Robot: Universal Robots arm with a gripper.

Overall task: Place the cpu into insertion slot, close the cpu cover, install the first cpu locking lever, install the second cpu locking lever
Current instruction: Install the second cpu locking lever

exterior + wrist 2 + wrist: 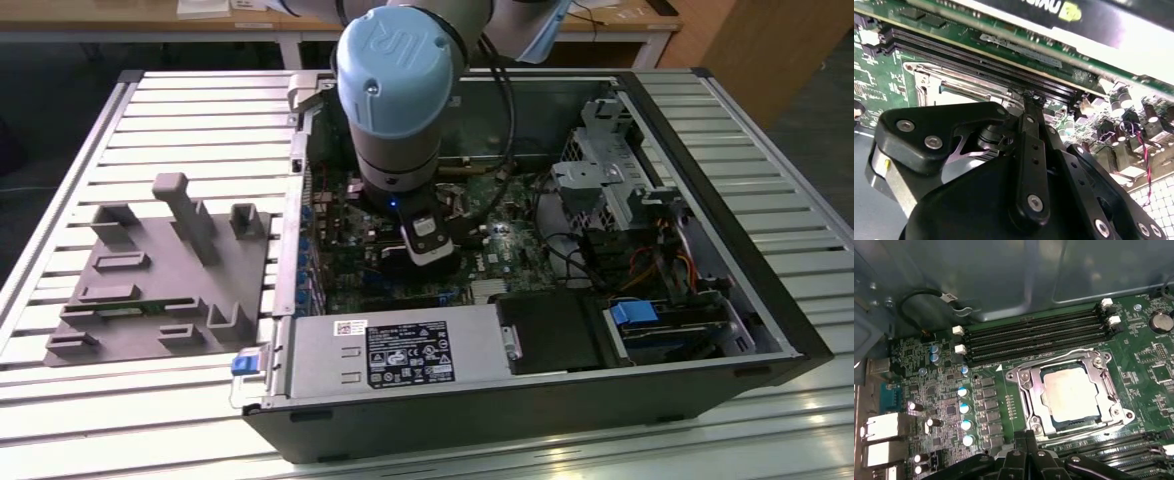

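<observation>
One slatted tabletop (174,100) carries an open computer case (747,330) and, at the exterior view's left, a grey fixture block (160,270). Inside the case lies the green motherboard (944,405), with the arm (398,90) reaching down over it. The hand (424,248) hangs just above the board; its black fingers (1031,150) look pressed together with nothing between them. In the first wrist view, the slot (1026,377) sits between two banks of black memory slots (1034,337). The cover (1114,412) is down over it, framing the cpu (1070,392), which lies seated flat in the slot, silver top up.
</observation>
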